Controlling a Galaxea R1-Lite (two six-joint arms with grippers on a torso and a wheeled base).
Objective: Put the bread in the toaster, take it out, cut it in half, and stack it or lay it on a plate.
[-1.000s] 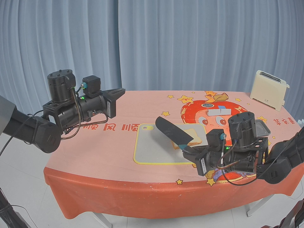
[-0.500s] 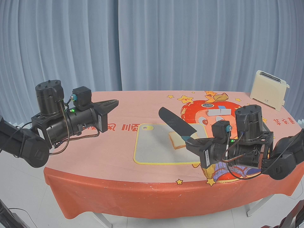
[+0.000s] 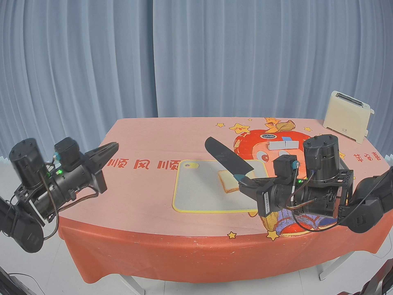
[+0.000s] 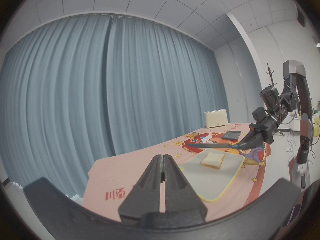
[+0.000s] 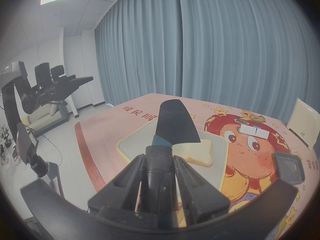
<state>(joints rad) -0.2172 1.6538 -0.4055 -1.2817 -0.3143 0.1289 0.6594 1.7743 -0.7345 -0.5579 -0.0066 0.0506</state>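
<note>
A slice of bread [image 3: 229, 181] [image 4: 212, 159] [image 5: 200, 152] lies on the right part of the grey cutting board [image 3: 196, 189] [image 4: 213, 180] [image 5: 136, 140]. My right gripper [image 3: 245, 182] [image 5: 160, 164] is shut on the handle of a black knife [image 3: 227, 158] [image 5: 175, 120] [image 4: 208, 145], whose blade is held in the air above the bread, pointing left and back. My left gripper [image 3: 109, 149] [image 4: 162, 167] is shut and empty, at the table's left edge, well away from the board. The cream toaster [image 3: 348, 115] [image 4: 215, 118] [image 5: 305, 122] stands at the far right corner.
A small dark tray [image 5: 289, 166] [image 4: 231, 134] lies on the cloth right of the board, behind my right arm. Two white cards [image 3: 283, 145] [image 5: 253, 131] sit on the printed cartoon face. An orange-pink cloth [image 3: 143, 201] covers the table.
My left arm has drawn back to the left and down, off the table's left side. My right gripper has lifted the knife slightly clear of the bread and moved a little right.
</note>
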